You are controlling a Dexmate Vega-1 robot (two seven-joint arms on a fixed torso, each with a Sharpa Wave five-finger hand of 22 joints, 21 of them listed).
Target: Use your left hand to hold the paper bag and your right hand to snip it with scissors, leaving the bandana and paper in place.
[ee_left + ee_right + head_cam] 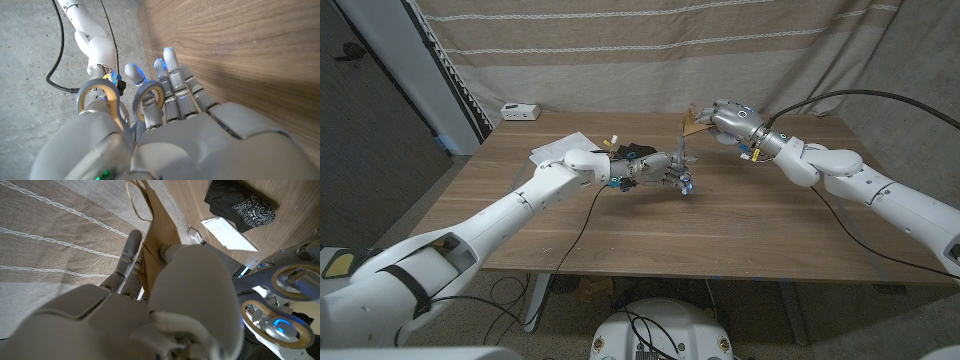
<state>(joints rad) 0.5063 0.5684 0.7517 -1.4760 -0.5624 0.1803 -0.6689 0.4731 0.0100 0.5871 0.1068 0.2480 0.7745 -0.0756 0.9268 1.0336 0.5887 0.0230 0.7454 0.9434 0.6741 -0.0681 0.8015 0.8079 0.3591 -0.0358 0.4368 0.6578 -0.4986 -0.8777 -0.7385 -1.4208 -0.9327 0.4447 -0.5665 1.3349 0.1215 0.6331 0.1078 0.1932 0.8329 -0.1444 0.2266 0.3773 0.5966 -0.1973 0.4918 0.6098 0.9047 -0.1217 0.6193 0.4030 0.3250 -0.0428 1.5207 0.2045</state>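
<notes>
My left hand is over the table's middle and grips the scissors, fingers through their grey and tan loops; the blades point up toward the bag. My right hand holds the brown paper bag up over the far side of the table. In the right wrist view its fingers clamp the bag below the cord handle, with the scissors close by. The black patterned bandana lies behind my left wrist, next to the white paper.
A small white box sits at the table's far left corner. A striped curtain hangs behind the table. Bandana and paper lie side by side on the wood. A cable trails from my right arm.
</notes>
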